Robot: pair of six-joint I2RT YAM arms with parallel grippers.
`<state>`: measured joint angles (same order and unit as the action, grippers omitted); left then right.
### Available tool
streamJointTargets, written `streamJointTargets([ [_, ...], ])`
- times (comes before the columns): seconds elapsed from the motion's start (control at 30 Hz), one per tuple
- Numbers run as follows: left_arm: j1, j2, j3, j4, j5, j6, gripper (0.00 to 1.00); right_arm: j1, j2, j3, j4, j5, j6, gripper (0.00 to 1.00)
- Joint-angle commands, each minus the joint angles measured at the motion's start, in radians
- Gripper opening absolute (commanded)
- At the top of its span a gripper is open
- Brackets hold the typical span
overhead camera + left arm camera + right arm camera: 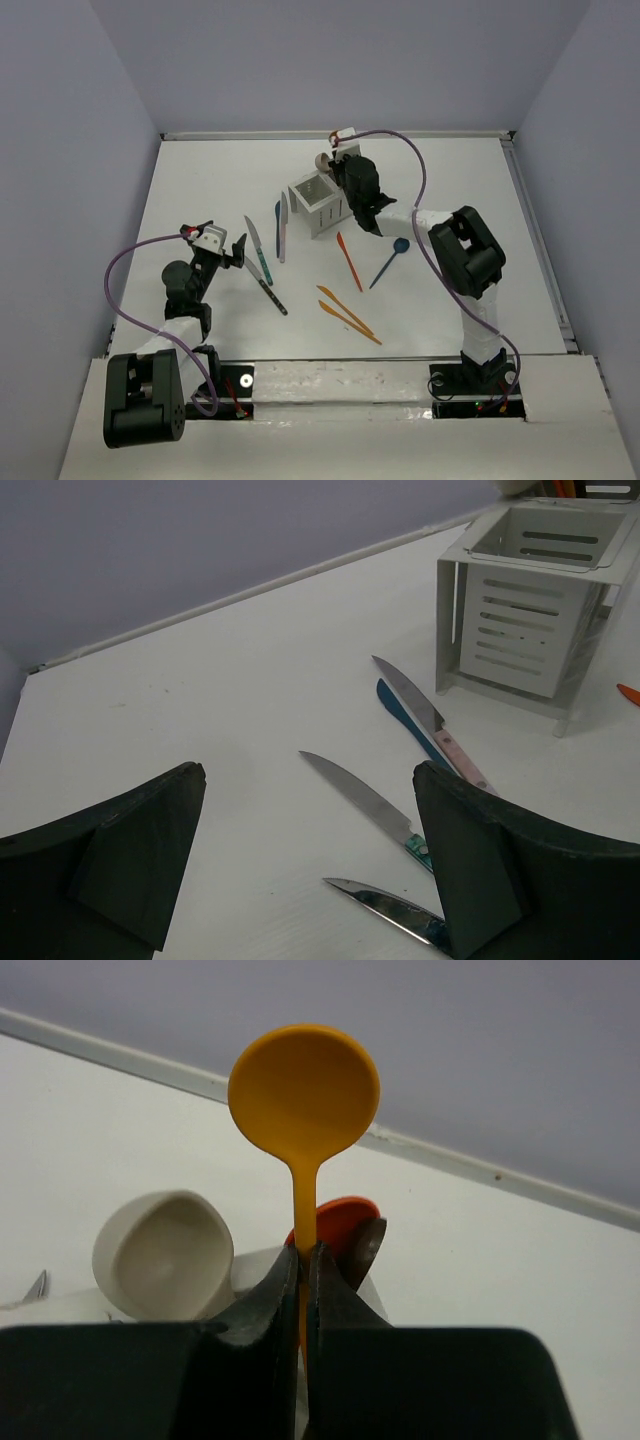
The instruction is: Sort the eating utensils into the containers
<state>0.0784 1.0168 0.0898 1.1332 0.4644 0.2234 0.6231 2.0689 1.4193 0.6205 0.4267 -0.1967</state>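
My right gripper [303,1255] is shut on the handle of a yellow-orange spoon [303,1090], held upright with its bowl on top, over the far compartment of the white caddy [325,215]. In the top view the right gripper [340,172] hangs at the caddy's far right. A beige spoon [165,1255], a red-orange spoon [340,1220] and a dark spoon [366,1250] stand in that compartment. My left gripper [310,780] is open and empty, above the table just left of a teal-handled knife [365,800] and a second blade [385,900]. It also shows in the top view [232,252].
A pink-handled knife [425,720] and a blue knife [398,712] lie left of the caddy [520,620]. Three orange utensils [348,260] [338,300] [352,322] and a blue spoon [390,260] lie in front of the caddy. The table's raised edges run at back and right.
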Motion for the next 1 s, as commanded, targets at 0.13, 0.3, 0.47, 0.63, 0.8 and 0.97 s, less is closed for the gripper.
streamJointTargets([
  [0.13, -0.005, -0.011, -0.001, 0.08, 0.01, 0.022, 0.99, 0.003, -0.087, -0.077, 0.096, -0.019, 0.085, 0.0],
  [0.3, -0.005, -0.009, 0.001, 0.08, 0.01, 0.021, 0.99, 0.003, -0.11, -0.126, 0.075, -0.036, 0.12, 0.0],
  [0.47, -0.005, -0.009, 0.002, 0.079, 0.01, 0.021, 0.99, 0.003, -0.141, -0.152, 0.03, -0.051, 0.125, 0.38],
  [0.63, -0.003, -0.007, 0.002, 0.077, 0.01, 0.022, 0.99, 0.003, -0.219, -0.151, -0.056, -0.063, 0.134, 0.56],
  [0.8, -0.005, -0.009, 0.001, 0.077, 0.013, 0.021, 0.99, 0.003, -0.389, -0.146, -0.351, 0.032, 0.314, 0.57],
  [0.97, -0.005, -0.009, 0.001, 0.077, 0.016, 0.024, 0.99, 0.003, -0.594, -0.203, -0.904, 0.107, 0.624, 0.57],
])
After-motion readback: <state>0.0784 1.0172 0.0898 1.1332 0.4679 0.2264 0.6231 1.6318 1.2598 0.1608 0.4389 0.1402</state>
